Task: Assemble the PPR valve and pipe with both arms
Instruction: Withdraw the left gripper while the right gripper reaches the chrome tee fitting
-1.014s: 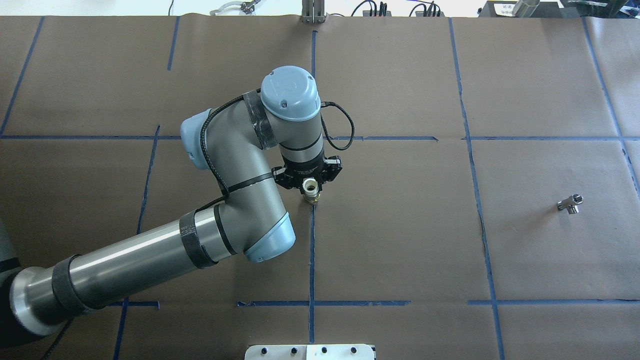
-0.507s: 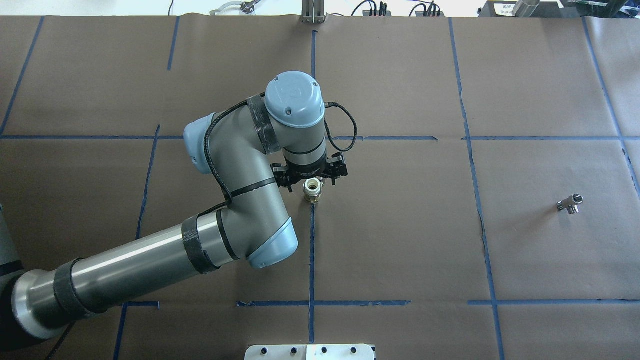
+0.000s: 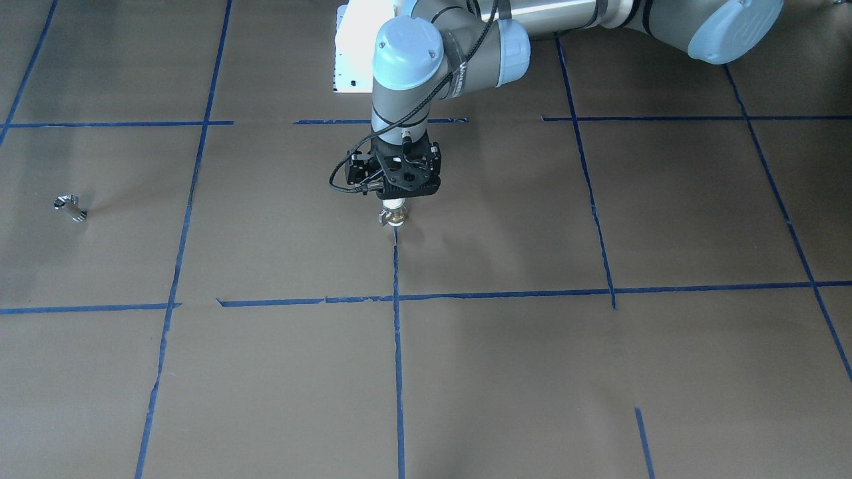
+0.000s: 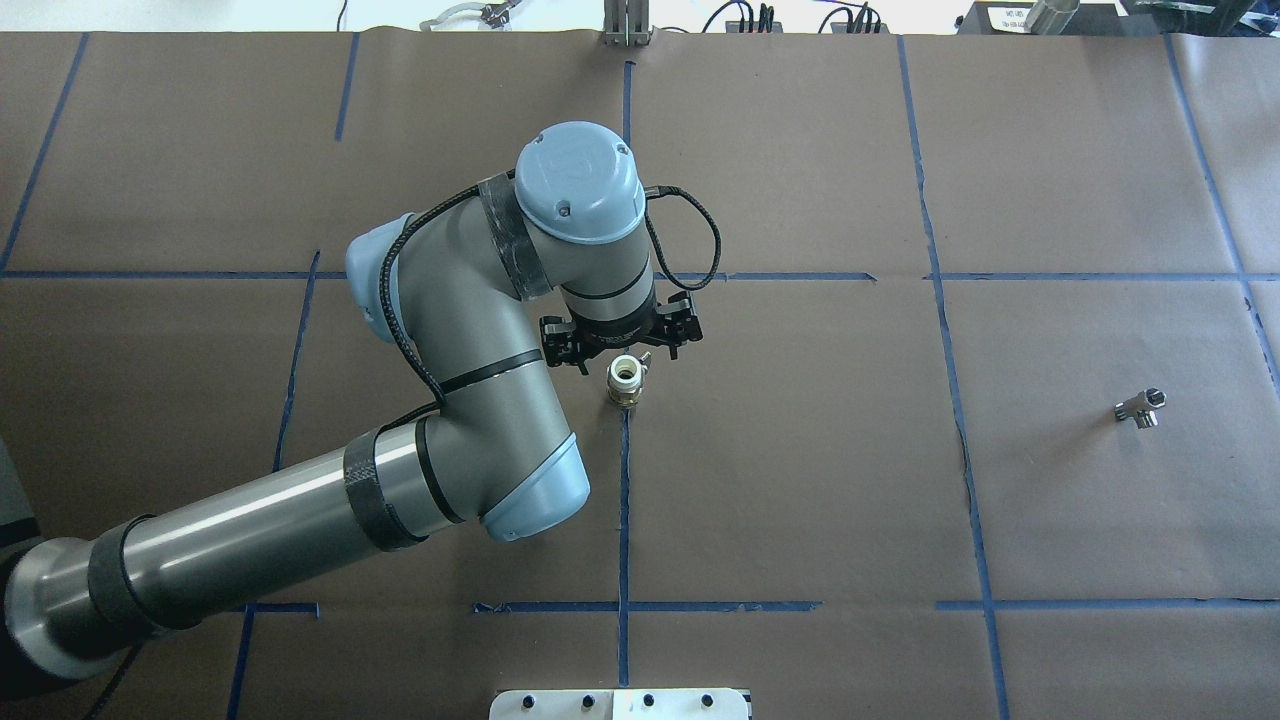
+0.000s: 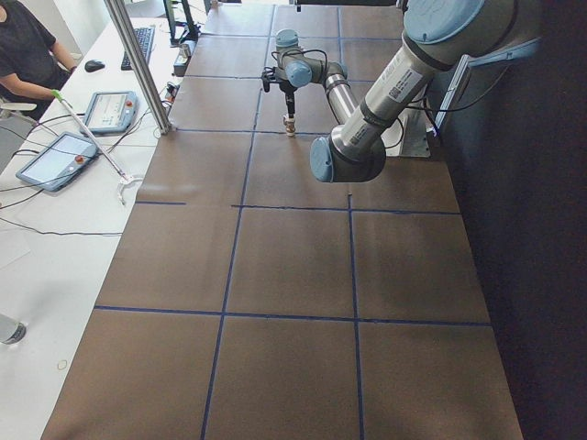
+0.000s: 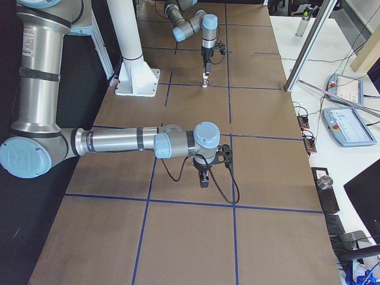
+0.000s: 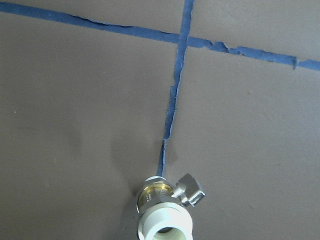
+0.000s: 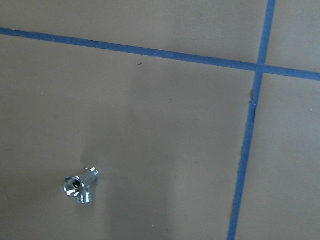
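The PPR valve (image 4: 625, 382) stands upright on the brown table at the end of a blue tape line, white end up, brass middle, small silver lever to one side. It also shows in the front view (image 3: 395, 214) and at the bottom edge of the left wrist view (image 7: 162, 210). My left gripper (image 4: 623, 352) hangs straight above it; its fingers are open. The silver pipe (image 4: 1140, 408) lies alone far to the right and shows in the right wrist view (image 8: 80, 185). My right gripper (image 6: 203, 181) shows only in the exterior right view; I cannot tell its state.
A white base plate (image 4: 620, 703) sits at the table's near edge. Blue tape lines (image 4: 625, 500) divide the brown paper into squares. An operators' desk with tablets (image 5: 55, 160) and a metal post (image 5: 138, 64) lie beyond the far edge.
My left arm has risen and its gripper has drawn back from the valve, so more of the valve and its lever shows. The valve and the pipe have stayed in place.
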Motion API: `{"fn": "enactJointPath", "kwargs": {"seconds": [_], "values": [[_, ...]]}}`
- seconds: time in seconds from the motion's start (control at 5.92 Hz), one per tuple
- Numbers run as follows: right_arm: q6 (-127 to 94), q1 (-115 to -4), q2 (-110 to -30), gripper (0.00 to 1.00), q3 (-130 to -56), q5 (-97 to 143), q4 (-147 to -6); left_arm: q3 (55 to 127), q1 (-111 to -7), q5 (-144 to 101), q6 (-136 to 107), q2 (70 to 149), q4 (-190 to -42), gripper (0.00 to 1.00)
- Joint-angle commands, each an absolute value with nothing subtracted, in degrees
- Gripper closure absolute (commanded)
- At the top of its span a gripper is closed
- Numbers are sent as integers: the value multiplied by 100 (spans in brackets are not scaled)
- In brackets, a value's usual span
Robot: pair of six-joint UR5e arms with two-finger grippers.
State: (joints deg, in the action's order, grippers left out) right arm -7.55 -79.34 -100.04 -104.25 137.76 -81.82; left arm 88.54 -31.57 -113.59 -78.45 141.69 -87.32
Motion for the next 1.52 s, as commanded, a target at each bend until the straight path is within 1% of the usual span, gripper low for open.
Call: {"fn": "enactJointPath", "kwargs": {"seconds": [0.0, 0.34, 0.51, 0.68, 0.85, 1.18, 1.35], "values": [[-2810, -7036, -10396, 0, -10529, 13729, -6407, 9872, -3295, -11373, -7788, 13453, -8552, 0], [-3495, -6349, -10301, 0, -10599, 13230, -6311, 10841, -3541, -11399, -7413, 12537, -8604, 0], [-3681, -6128, -10214, 0, -10539, 13132, -6319, 11211, -3655, -11408, -7253, 12211, -8587, 0], [-3865, -6013, -9917, 1, -10390, 13140, -6380, 11302, -3656, -11417, -7234, 11999, -8622, 0], [-4102, -5881, -9766, 1, -10215, 13105, -6372, 11329, -3665, -11417, -7233, 11988, -8622, 0], [-4096, -5784, -9651, 2, -9828, 13096, -6354, 11338, -3665, -11426, -7233, 11979, -8622, 0], [-4096, -5766, -9685, 3, -9791, 13096, -6354, 11329, -3665, -11426, -7233, 11979, -8622, 0]]}}
